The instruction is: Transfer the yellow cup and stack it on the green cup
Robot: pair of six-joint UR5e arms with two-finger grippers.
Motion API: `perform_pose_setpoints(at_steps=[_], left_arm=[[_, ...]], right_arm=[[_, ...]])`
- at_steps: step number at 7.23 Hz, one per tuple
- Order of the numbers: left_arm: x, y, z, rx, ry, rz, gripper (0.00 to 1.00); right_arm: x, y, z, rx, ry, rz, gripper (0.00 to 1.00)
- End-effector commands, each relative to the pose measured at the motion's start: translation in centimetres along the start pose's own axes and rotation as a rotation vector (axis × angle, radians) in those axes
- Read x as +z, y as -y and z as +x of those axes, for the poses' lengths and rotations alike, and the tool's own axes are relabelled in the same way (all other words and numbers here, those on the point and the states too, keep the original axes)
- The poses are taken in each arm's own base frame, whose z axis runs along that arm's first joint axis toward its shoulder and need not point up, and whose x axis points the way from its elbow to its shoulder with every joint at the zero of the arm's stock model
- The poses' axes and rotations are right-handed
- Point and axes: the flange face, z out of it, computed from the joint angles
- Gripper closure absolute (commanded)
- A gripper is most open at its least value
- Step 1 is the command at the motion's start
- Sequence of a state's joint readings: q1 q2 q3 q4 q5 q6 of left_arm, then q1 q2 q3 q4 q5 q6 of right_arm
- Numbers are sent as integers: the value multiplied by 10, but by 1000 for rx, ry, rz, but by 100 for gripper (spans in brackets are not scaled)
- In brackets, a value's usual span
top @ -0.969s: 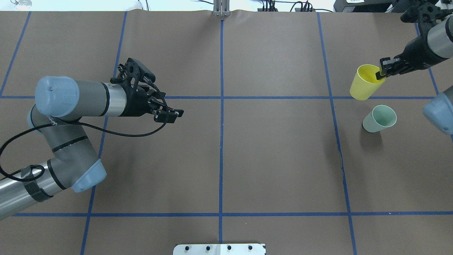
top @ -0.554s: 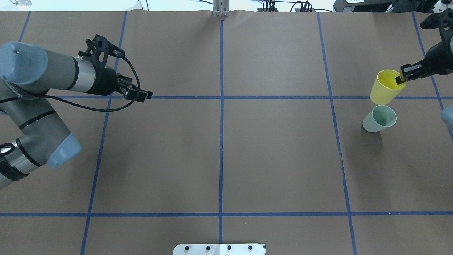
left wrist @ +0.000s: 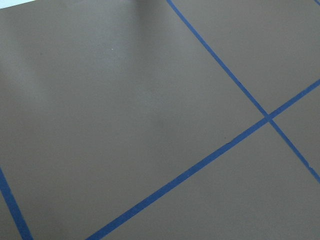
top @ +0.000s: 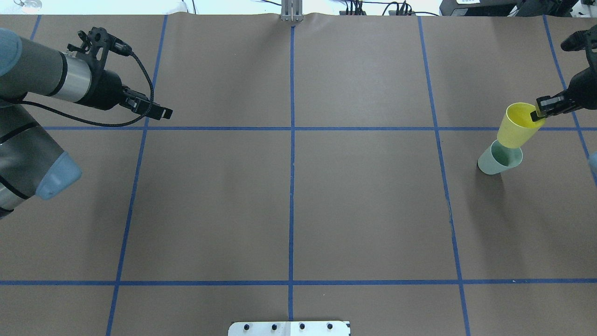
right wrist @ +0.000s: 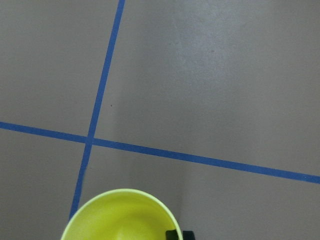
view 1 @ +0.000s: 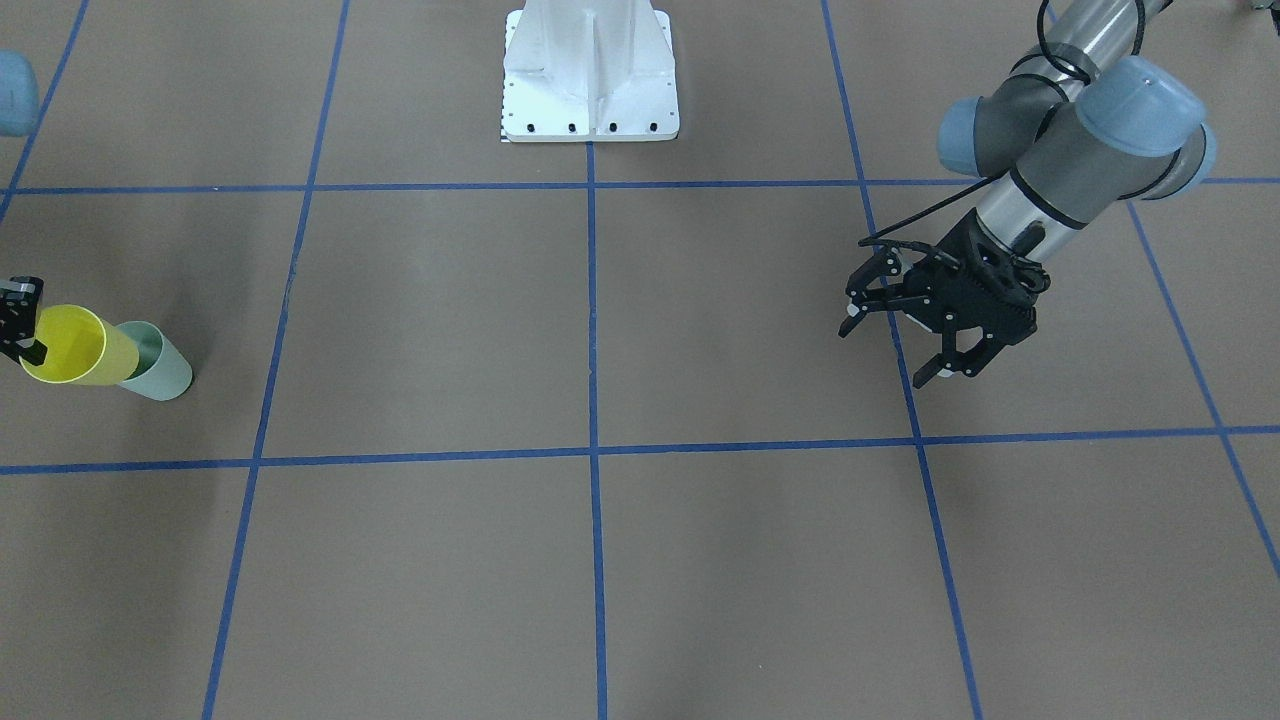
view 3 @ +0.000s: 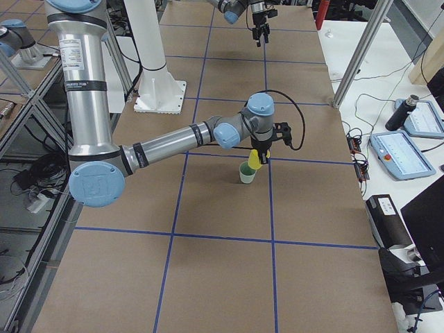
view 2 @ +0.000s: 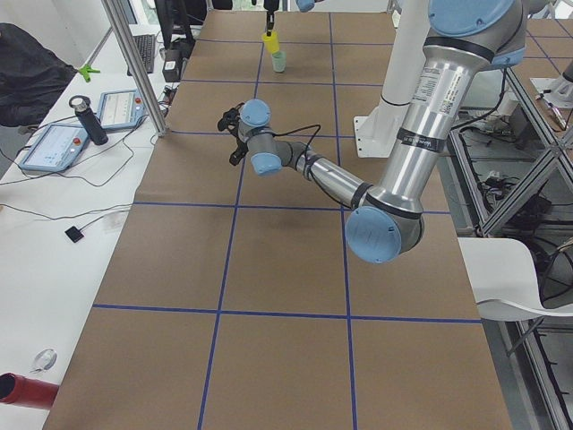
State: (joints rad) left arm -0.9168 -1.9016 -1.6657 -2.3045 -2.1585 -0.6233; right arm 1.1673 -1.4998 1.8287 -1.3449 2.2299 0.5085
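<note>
My right gripper [top: 540, 111] is shut on the rim of the yellow cup [top: 517, 127], one finger inside it. The cup hangs tilted, its base right over the mouth of the green cup [top: 493, 162], which stands upright on the table at the far right. I cannot tell whether they touch. The front view shows the yellow cup [view 1: 72, 346] overlapping the green cup [view 1: 162, 373], with the right gripper [view 1: 20, 325] at the view's edge. The right wrist view shows only the yellow cup's mouth [right wrist: 120, 216]. My left gripper [top: 161, 112] is open and empty far to the left [view 1: 890, 352].
Brown paper with blue tape lines [top: 292, 140] covers the table. The robot's white base plate [view 1: 590, 70] sits at the near-side middle. A side bench with tablets and a bottle [view 3: 402, 146] lies beyond the table's far side.
The right gripper has carried the yellow cup to the right and down until its base sits over the green cup's mouth. The left arm has drawn back to the left and away.
</note>
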Motion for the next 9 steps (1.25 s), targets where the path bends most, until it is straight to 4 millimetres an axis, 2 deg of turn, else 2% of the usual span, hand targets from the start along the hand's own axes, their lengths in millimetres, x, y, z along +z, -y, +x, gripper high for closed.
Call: perform_pose_setpoints(at_steps=[1, 4, 9], left_arm=[[0, -2, -5, -3, 4, -5, 0], [-2, -4, -9, -4, 10, -4, 0], [-2, -10, -13, -11, 15, -10, 0]], right_arm=[[9, -5, -2, -5, -2, -19, 100], [21, -11, -11, -21, 1, -47, 100], [31, -13, -6, -16, -8, -62, 100]])
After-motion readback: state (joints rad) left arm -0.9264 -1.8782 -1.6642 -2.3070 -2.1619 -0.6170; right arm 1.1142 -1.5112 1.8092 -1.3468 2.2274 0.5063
